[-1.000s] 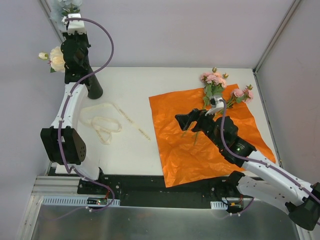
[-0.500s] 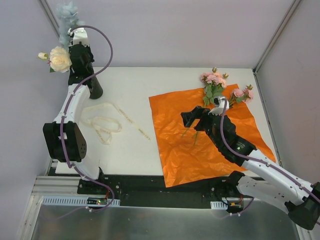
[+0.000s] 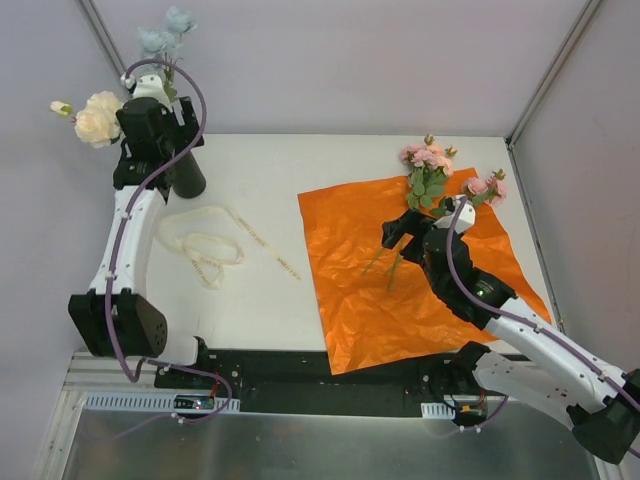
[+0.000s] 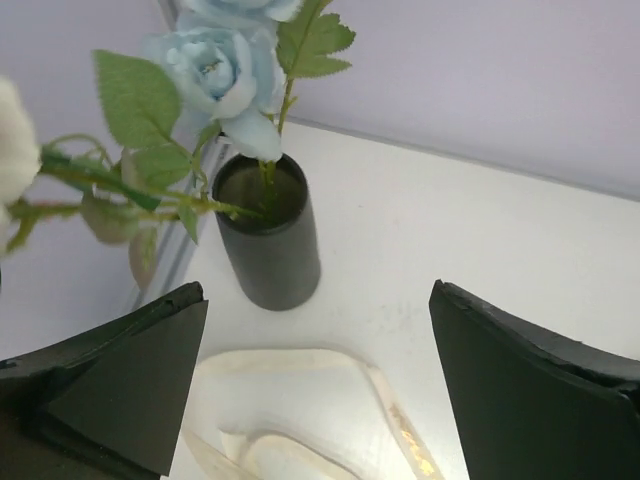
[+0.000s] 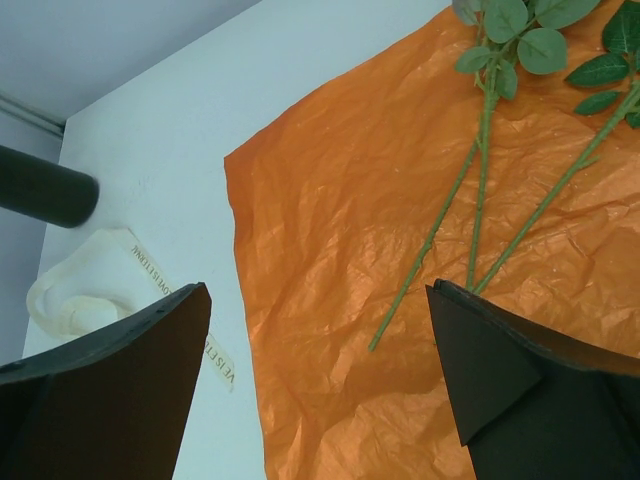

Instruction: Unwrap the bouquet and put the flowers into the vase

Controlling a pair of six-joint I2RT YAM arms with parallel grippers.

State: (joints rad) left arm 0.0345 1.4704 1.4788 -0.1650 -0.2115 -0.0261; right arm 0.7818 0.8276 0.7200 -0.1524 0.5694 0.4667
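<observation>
We see the vase (image 4: 270, 240) upright at 10 o'clock, blue flowers (image 4: 225, 70) standing in it, pink flowers (image 3: 428, 165) flat on orange paper (image 3: 350, 300), stems toward 7 o'clock, left gripper (image 4: 318, 385) and right gripper (image 5: 320, 370) spread wide, holding nothing

One tall dark matte cylinder vase (image 3: 188, 180) stands at the far left of the white table (image 3: 260, 300). In it are one cream-white bloom (image 3: 97, 119) and some pale blue blooms (image 4: 215, 65). One sheet of crinkled bright orange paper (image 3: 360, 300) lies on the right. It carries three thin green stems (image 5: 480, 180) and two clusters of pink blooms (image 3: 425, 157), too small to count singly. One looped cream ribbon (image 3: 205, 245) lies between vase and paper.
</observation>
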